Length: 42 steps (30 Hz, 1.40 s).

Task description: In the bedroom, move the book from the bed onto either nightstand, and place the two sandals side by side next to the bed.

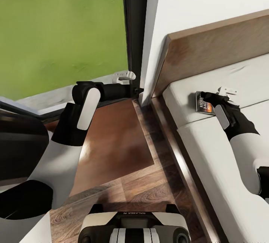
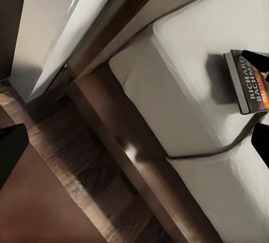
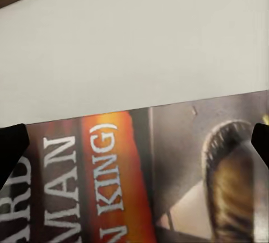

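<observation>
The book [image 1: 204, 105], a dark paperback with an orange band and white lettering, lies flat on the bed's off-white mattress [image 1: 224, 153] close to the headboard [image 1: 209, 49]. My right gripper [image 1: 214, 99] hovers right over it, open. In the right wrist view its dark fingertips [image 3: 10, 153] stand wide apart at either side of the cover [image 3: 140, 181]. My left gripper [image 1: 126, 75] is open and holds nothing, out over the floor mat beside the window. The left wrist view looks across the bed frame [image 2: 123, 142] to the book [image 2: 249, 83]. The sandals are out of view.
A tall dark-framed window [image 1: 63, 30] showing grass is at the left, with a white wall [image 1: 194, 0] behind the headboard. A narrow strip of wood-plank floor [image 1: 149, 190] runs between the floor mat and the bed's dark side rail [image 1: 183, 168].
</observation>
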Available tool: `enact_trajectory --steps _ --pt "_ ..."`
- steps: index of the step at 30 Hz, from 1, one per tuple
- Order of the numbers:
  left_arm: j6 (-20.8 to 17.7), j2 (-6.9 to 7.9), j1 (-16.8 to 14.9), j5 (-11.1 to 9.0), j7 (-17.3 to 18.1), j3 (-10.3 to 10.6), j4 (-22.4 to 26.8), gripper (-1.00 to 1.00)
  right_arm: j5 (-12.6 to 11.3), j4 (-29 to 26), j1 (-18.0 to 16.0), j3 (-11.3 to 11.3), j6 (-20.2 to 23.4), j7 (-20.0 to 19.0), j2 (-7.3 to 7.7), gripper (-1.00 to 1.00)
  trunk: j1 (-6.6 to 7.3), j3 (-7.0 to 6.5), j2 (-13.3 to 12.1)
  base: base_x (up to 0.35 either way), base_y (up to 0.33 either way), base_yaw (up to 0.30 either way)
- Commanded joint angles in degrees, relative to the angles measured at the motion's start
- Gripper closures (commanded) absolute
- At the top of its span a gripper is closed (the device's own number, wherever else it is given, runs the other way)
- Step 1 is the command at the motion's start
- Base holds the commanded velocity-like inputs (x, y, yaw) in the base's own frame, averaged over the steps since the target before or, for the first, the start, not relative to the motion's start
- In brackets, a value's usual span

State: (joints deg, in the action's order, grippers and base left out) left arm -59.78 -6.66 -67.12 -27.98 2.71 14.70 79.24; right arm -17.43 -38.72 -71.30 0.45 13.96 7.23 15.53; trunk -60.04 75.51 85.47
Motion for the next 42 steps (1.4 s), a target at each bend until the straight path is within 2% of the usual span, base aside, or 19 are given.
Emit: enact_trajectory --steps 1,9,19,32,42 --pt "-0.2 -0.02 0.0 0.3 0.3 0.0 0.0 -1.00 -0.6 1.6 0.0 0.1 0.3 0.3 0.03 -1.00 0.00 0.03 0.0 -0.014 0.000 0.000" --pt "-0.2 -0.02 0.0 0.3 0.3 -0.1 0.1 -1.00 -0.6 1.6 0.0 0.1 0.3 0.3 0.03 -1.00 0.00 0.03 0.0 -0.021 0.000 0.000" --pt "-0.2 -0.02 0.0 0.3 0.3 -0.1 0.1 -1.00 -0.6 1.6 0.0 0.1 0.3 0.3 0.03 -1.00 0.00 0.03 0.0 -0.217 0.000 0.000" --pt "-0.2 -0.02 0.0 0.2 0.3 0.0 0.1 -1.00 -0.5 1.4 0.0 0.1 0.4 0.4 0.01 -1.00 0.00 0.03 0.0 -0.023 0.000 0.000" --pt "-0.2 -0.04 0.0 0.2 0.3 0.0 0.1 -1.00 -0.5 1.2 0.0 0.2 0.5 0.4 -0.02 -1.00 0.00 0.03 0.0 -0.217 0.000 0.000"
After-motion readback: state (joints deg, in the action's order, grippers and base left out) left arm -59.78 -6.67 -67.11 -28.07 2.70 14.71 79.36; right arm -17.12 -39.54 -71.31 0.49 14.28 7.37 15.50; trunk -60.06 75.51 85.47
